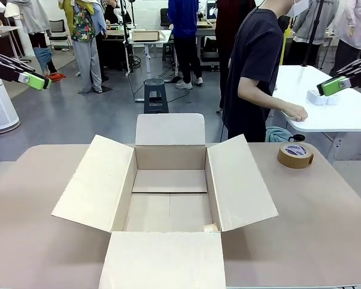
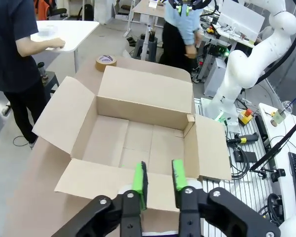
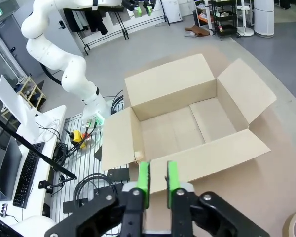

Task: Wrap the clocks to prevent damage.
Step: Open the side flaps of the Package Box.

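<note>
Front view had the left gripper [image 1: 46,83] and right gripper [image 1: 320,90] hanging at the upper corners, each with pads a slim gap apart on nothing, out to either side of the open carton [image 1: 168,198], while the bubble-wrapped clocks [image 2: 50,30] lay on the white side table [image 2: 81,28] by the person's hand [image 2: 56,45], upper left of left wrist view.
</note>
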`<state>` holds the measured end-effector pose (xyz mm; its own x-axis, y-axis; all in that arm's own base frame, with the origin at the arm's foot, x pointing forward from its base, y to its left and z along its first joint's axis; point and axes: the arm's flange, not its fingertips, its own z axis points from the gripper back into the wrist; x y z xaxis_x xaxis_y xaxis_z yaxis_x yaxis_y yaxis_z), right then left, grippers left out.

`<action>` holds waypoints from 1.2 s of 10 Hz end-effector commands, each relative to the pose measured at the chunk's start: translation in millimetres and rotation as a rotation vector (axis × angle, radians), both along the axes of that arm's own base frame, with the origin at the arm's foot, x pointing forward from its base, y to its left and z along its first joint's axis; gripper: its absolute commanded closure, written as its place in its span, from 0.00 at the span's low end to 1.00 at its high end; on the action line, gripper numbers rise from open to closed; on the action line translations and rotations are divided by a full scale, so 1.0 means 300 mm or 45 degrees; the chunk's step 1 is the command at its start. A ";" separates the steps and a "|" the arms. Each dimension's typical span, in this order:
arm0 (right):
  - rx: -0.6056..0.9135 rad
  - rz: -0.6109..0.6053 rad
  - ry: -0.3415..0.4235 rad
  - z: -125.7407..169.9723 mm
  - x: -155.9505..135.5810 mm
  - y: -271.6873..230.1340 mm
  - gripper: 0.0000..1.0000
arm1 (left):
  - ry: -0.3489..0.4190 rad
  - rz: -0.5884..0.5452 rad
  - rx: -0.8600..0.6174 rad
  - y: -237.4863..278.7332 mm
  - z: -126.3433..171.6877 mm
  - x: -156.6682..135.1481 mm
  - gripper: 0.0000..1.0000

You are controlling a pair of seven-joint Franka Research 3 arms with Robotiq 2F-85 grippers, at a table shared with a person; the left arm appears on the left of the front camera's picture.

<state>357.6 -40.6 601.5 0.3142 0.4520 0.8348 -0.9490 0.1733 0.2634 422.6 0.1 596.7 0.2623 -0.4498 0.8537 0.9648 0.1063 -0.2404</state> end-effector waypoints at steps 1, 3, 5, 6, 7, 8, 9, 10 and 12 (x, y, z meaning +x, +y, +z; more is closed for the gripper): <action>-0.021 0.027 -0.003 -0.016 -0.002 -0.005 1.00 | -0.027 -0.016 0.008 0.010 -0.008 0.001 1.00; -0.031 0.027 -0.006 -0.017 -0.005 -0.004 1.00 | -0.030 -0.018 0.017 0.011 -0.013 -0.001 1.00; -0.030 0.057 -0.020 -0.011 -0.021 -0.013 1.00 | -0.029 -0.009 0.040 0.010 -0.017 -0.006 1.00; -0.073 0.081 -0.023 -0.012 -0.031 -0.020 1.00 | -0.023 0.011 0.080 0.010 -0.024 -0.006 1.00; -0.006 0.014 0.000 -0.001 -0.003 0.004 1.00 | -0.011 0.036 0.090 0.010 -0.031 -0.010 1.00; -0.006 0.014 0.000 -0.001 -0.003 0.004 1.00 | -0.001 -0.001 0.031 0.007 -0.009 0.000 1.00; -0.006 0.014 0.000 -0.001 -0.003 0.004 1.00 | -0.001 -0.001 0.031 0.007 -0.009 0.000 1.00; -0.006 0.014 0.000 -0.001 -0.003 0.004 1.00 | -0.001 -0.001 0.031 0.007 -0.009 0.000 1.00; -0.021 0.028 0.000 -0.003 -0.010 -0.002 0.99 | 0.003 0.002 0.049 0.011 -0.018 0.000 1.00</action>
<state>354.5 -41.2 600.5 0.3042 0.4725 0.8272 -0.9526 0.1564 0.2609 422.4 3.3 591.3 0.2652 -0.4815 0.8353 0.9640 0.1164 -0.2389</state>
